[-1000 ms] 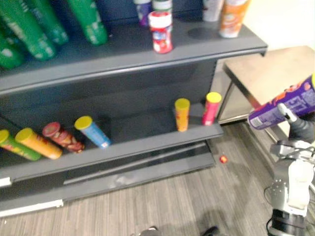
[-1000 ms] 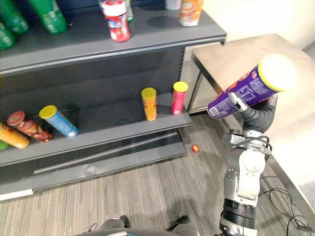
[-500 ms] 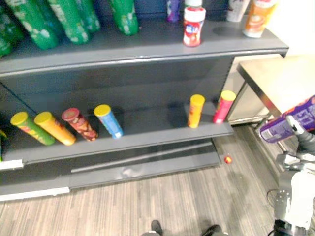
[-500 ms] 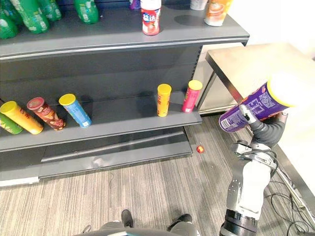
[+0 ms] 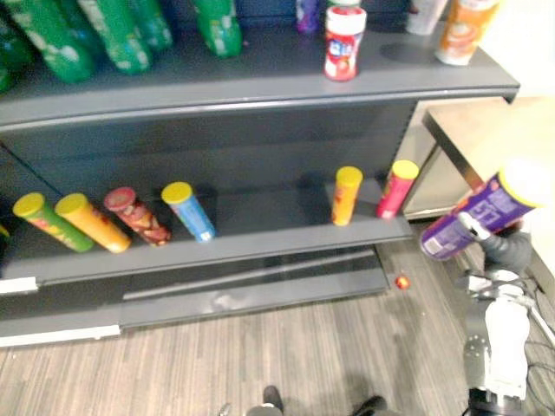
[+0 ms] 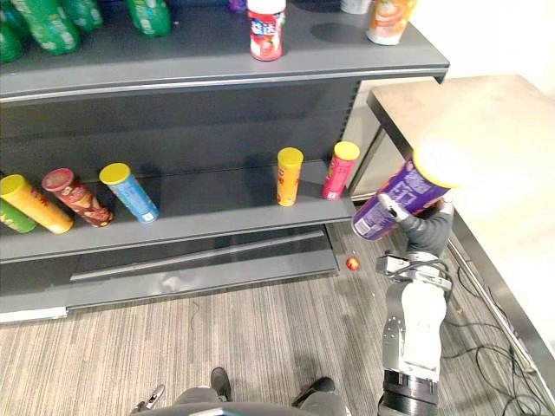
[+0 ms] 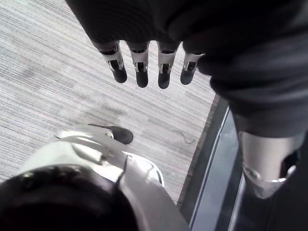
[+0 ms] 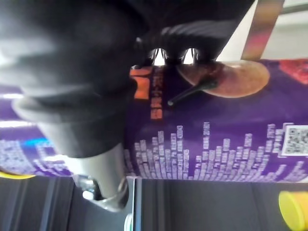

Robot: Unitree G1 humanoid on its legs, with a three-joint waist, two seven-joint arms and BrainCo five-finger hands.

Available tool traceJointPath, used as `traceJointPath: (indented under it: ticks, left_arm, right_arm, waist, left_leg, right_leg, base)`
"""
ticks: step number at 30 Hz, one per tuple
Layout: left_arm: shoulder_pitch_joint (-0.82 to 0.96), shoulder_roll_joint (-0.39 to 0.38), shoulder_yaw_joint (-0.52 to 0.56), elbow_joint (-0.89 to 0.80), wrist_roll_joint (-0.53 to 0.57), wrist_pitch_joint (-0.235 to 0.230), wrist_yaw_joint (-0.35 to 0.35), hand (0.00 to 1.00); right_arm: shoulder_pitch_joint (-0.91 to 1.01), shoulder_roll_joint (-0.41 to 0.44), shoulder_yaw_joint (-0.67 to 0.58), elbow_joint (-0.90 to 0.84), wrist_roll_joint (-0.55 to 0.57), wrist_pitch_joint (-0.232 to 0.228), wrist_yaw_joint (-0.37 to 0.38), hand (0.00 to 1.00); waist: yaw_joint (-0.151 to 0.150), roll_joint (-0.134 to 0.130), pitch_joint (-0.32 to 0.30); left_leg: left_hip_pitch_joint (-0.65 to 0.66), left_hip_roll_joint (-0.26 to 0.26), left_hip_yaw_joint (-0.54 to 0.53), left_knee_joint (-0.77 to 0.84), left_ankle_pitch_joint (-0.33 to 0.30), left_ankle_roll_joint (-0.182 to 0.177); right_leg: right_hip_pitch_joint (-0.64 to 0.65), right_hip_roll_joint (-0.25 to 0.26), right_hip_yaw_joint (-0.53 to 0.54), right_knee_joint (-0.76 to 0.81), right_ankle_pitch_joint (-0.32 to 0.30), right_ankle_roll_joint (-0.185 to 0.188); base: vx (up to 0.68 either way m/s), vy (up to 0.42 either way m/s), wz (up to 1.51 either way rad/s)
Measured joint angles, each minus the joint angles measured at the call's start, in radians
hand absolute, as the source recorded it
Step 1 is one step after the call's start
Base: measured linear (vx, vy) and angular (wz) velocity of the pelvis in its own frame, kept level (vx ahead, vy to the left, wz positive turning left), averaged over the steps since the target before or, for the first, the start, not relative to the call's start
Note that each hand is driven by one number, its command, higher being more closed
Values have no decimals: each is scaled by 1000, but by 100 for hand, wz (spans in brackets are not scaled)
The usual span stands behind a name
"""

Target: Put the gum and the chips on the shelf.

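My right hand [image 6: 422, 232] is shut on a purple chips can [image 6: 401, 192] with a yellow lid, held tilted in the air just off the right end of the lower shelf board [image 5: 260, 236]. In the right wrist view the fingers wrap the purple can [image 8: 216, 134]. A red gum bottle [image 5: 343, 45] with a white lid stands upright on the top shelf board [image 5: 260, 87]. My left hand [image 7: 139, 67] hangs over the floor with straight fingers, holding nothing.
Several chips cans [image 5: 130, 217] stand on the lower board; a yellow can [image 5: 346, 195] and a pink can [image 5: 397, 188] stand at its right end. Green bottles [image 5: 113, 35] and an orange tub [image 5: 464, 30] share the top board. A wooden table [image 5: 494, 130] stands right. A small red thing [image 5: 401, 282] lies on the floor.
My right hand has carried the purple can to the left, closer to the right end of the lower shelf. The camera shifted earlier; the shelf items stayed put.
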Motion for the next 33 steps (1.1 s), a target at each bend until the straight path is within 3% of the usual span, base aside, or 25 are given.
traceJointPath:
  ticks: [2, 3, 4, 5, 7, 8, 9, 10, 13, 14, 20, 24, 33]
  left_arm:
    - [0, 11, -29, -1, 0, -5, 1, 0]
    - [4, 32, -80, -1, 1, -7, 3, 0]
    - [5, 39, -99, 0, 1, -6, 5, 0]
    - [3, 58, -109, 1, 1, -6, 11, 0]
    - [4, 81, -104, 8, 1, -5, 20, 0]
    - [4, 81, -104, 8, 1, -5, 21, 0]
    - [4, 83, -104, 6, 1, -6, 22, 0]
    - [-1, 91, -103, 9, 0, -5, 22, 0]
    - [2, 66, -104, 9, 0, -5, 21, 0]
    - [8, 58, -102, 10, -1, -5, 21, 0]
    - [-9, 54, -95, 8, 0, -5, 20, 0]
    - [-26, 49, -95, 8, 2, -5, 22, 0]
    - [-38, 54, -132, -3, 13, -7, 53, 0]
  right_arm:
    - [12, 0, 23, 6, -1, 1, 0, 100]
    - [22, 1, 36, 10, -2, 2, 3, 100]
    - [28, 5, 53, 10, -5, 2, 7, 100]
    - [35, 8, 81, 9, -24, 3, 23, 100]
    - [35, 13, 139, -13, -37, 2, 41, 100]
    - [35, 15, 143, -17, -37, 3, 44, 100]
    - [37, 30, 151, -34, -37, 2, 48, 100]
    - [37, 40, 153, -40, -36, 1, 51, 100]
    - [35, 39, 167, -39, -30, 1, 63, 100]
    - [46, 39, 180, -39, -29, 2, 69, 100]
    - [90, 39, 174, -40, 15, 1, 89, 100]
    - [128, 41, 164, -40, 20, 1, 86, 100]
    - [102, 58, 225, 46, -39, 1, 67, 100]
  waist:
    - [-4, -1, 3]
    - [-12, -4, 11]
    - [-13, 2, 17]
    - [-18, -6, 21]
    - [-27, -44, 25]
    - [-27, -49, 26]
    - [-28, -68, 25]
    - [-27, -82, 27]
    - [-17, -53, 34]
    - [-11, -40, 38]
    - [-36, -31, 32]
    - [-43, -21, 30]
    - [-35, -15, 28]
  left_leg:
    - [3, -16, -56, 21, -23, 15]
    - [6, -17, -118, 46, -33, 28]
    - [-2, -10, -139, 56, -34, 29]
    - [-7, 3, -185, 57, -32, 28]
    - [-19, -18, -247, 59, -24, 21]
    - [-20, -22, -254, 60, -24, 19]
    - [-37, -46, -286, 73, -26, 13]
    - [-52, -61, -308, 90, -34, 3]
    - [-56, -23, -319, 85, -29, -23]
    - [-55, 6, -324, 62, -15, -47]
    - [-66, 51, -383, -17, 37, -81]
    - [-86, 51, -321, -40, 76, -78]
    - [-78, 35, -271, -84, 82, -79]
  right_leg:
    - [2, -54, 67, 112, 2, -10]
    - [-80, -54, 333, 246, -28, -95]
    - [-113, -13, 470, 270, -64, -76]
    - [-135, 89, 672, 249, -130, -42]
    - [-136, 162, 792, 139, -144, -34]
    - [-135, 164, 795, 123, -140, -28]
    - [-129, 164, 803, 61, -113, 0]
    - [-121, 153, 806, 38, -129, 47]
    - [-104, 188, 768, 10, -136, 38]
    - [-95, 218, 753, -5, -131, 26]
    - [-61, 272, 667, -89, -120, 6]
    - [-47, 261, 606, -111, -119, 5]
    - [-49, 245, 623, -132, -111, 15]
  base:
    - [37, 151, 84]
    - [65, 140, 80]
    - [61, 78, 104]
    - [26, -52, 92]
    - [16, -71, 100]
    - [32, -115, 90]
    - [32, -165, 80]
    - [46, -167, 80]
    - [82, -160, 31]
    - [77, -168, 4]
    - [117, -117, 32]
    - [77, -7, 43]
    - [-19, 18, -2]
